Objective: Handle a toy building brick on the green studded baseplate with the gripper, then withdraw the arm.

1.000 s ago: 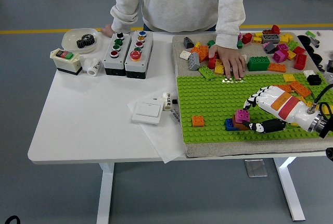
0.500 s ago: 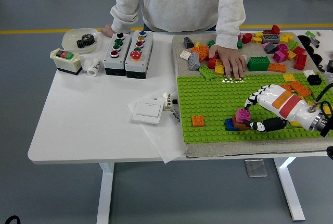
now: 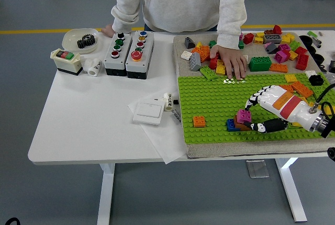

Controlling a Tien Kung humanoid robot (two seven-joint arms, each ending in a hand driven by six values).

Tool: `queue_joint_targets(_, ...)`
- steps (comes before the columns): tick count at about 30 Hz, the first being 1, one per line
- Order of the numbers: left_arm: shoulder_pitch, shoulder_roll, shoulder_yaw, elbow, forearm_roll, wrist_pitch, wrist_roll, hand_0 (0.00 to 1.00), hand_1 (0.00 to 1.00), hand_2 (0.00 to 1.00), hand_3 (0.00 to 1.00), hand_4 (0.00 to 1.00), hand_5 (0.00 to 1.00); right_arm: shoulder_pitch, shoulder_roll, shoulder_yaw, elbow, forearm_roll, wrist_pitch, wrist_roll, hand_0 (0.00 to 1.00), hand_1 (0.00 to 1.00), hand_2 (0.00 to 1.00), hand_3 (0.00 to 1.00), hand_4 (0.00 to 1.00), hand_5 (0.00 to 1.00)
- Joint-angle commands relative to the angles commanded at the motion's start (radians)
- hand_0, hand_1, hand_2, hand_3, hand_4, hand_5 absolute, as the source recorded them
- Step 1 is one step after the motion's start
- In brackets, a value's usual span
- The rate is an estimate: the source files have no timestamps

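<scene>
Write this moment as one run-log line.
right hand: shut on pink brick | brick: atop small stack on baseplate | person's hand: beside loose bricks

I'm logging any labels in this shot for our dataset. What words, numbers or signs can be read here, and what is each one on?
No text can be read in this view.
White tag beside the wall switch: dark print, too small to read.
White cylinder near the push-button boxes: a dark mark, blurred.
Push buttons: coloured caps only, no legible labels.
Toy bricks and green baseplate: no print visible.
</scene>
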Motion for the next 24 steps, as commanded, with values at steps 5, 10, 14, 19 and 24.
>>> queue_joint_targets(5, 0.0, 0.0, -0.001, 0.0, 0.002, -0.001, 0.0, 0.732, 0.737, 0.74, 0.596, 0.658, 0.596, 0.004, 0.002, 0.002, 0.001, -0.001, -0.001, 0.0, 0.521, 0.521, 0.562, 0.53, 0.762, 0.564)
queue_joint_targets(10, -0.001, 0.001, 0.001, 0.0, -0.003, -0.001, -0.001, 0.733, 0.736, 0.739, 0.597, 0.66, 0.599, 0.009, 0.002, -0.001, 0.0, -0.004, -0.003, 0.0, 0.52, 0.525, 0.563, 0.529, 0.767, 0.565)
queue_joint_targets(14, -0.003, 0.001, 0.002, 0.0, -0.004, -0.001, -0.001, 0.732, 0.736, 0.739, 0.597, 0.66, 0.598, 0.012, 0.003, -0.01, 0.001, -0.006, -0.004, 0.0, 0.52, 0.527, 0.567, 0.529, 0.769, 0.566)
queue_joint_targets(19, -0.004, 0.001, 0.001, 0.001, -0.005, -0.001, -0.001, 0.731, 0.736, 0.738, 0.597, 0.659, 0.597, 0.014, 0.004, -0.017, -0.003, -0.009, -0.006, 0.0, 0.518, 0.529, 0.568, 0.53, 0.771, 0.568)
queue_joint_targets(24, -0.005, 0.001, 0.002, 0.001, -0.006, -0.001, -0.001, 0.731, 0.735, 0.738, 0.597, 0.66, 0.599, 0.016, 0.005, -0.016, -0.006, -0.012, -0.008, 0.0, 0.518, 0.53, 0.569, 0.53, 0.773, 0.568)
